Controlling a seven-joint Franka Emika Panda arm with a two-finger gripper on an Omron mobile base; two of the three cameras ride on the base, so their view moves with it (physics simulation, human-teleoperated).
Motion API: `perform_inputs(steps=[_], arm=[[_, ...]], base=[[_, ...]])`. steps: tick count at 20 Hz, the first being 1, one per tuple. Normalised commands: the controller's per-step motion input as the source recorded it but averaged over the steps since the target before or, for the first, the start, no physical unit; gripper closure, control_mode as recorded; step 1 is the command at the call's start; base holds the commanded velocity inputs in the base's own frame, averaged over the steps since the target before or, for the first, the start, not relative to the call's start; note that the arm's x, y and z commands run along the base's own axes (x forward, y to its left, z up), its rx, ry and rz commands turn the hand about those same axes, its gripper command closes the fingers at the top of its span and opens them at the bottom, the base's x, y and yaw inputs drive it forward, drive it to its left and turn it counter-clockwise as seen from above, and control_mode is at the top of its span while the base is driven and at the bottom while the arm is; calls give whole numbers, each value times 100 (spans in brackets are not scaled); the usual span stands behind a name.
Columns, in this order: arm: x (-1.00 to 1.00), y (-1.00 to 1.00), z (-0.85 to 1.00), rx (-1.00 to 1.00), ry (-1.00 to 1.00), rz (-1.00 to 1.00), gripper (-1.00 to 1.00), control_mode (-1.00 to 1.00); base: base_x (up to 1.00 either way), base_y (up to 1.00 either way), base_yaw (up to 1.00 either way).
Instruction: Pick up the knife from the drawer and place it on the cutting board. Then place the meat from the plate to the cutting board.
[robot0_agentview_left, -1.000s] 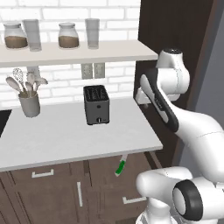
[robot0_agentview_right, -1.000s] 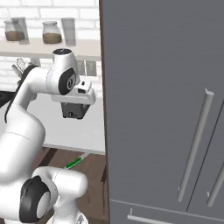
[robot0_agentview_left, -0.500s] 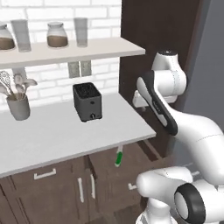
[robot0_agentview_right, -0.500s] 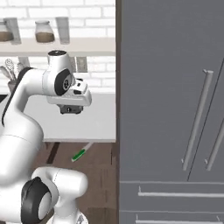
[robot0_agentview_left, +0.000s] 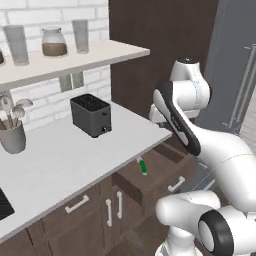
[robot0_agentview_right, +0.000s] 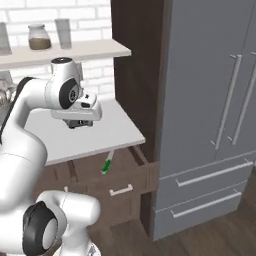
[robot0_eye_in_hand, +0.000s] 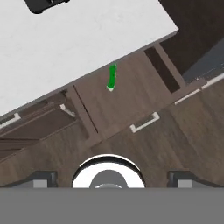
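Observation:
The knife (robot0_agentview_left: 142, 165) lies in the open drawer (robot0_agentview_left: 161, 176) just under the counter's edge, its green handle showing (robot0_agentview_right: 106, 164). In the hand view the knife (robot0_eye_in_hand: 112, 77) sits in the upper middle, with the pale end of its handle pointing down the picture, on the drawer's floor (robot0_eye_in_hand: 135, 94). My gripper (robot0_agentview_right: 79, 123) hangs high above the drawer out in front of the counter's front edge. Its finger tips (robot0_eye_in_hand: 42, 176) stand far apart with nothing between them. The cutting board, plate and meat are out of view.
A black toaster (robot0_agentview_left: 91, 115) and a grey utensil cup (robot0_agentview_left: 12, 137) stand on the white counter (robot0_agentview_left: 65, 157). A shelf (robot0_agentview_left: 75, 57) above holds jars. A tall grey fridge (robot0_agentview_right: 215, 100) and a dark panel (robot0_agentview_right: 137, 75) stand right of the drawer.
The base has driven, so both base views have shifted and show more of the open drawer and the fridge. The arm keeps the same raised pose and the knife stays in the drawer.

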Motion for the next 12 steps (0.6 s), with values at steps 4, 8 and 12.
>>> perform_inputs(steps=[4, 8, 12], arm=[[0, 0, 0, 0, 0, 0, -100, 100], [0, 0, 0, 0, 0, 0, -100, 100], [0, 0, 0, 0, 0, 0, -100, 100]], base=[[-55, 64, -47], [-26, 74, -42], [8, 67, -41]])
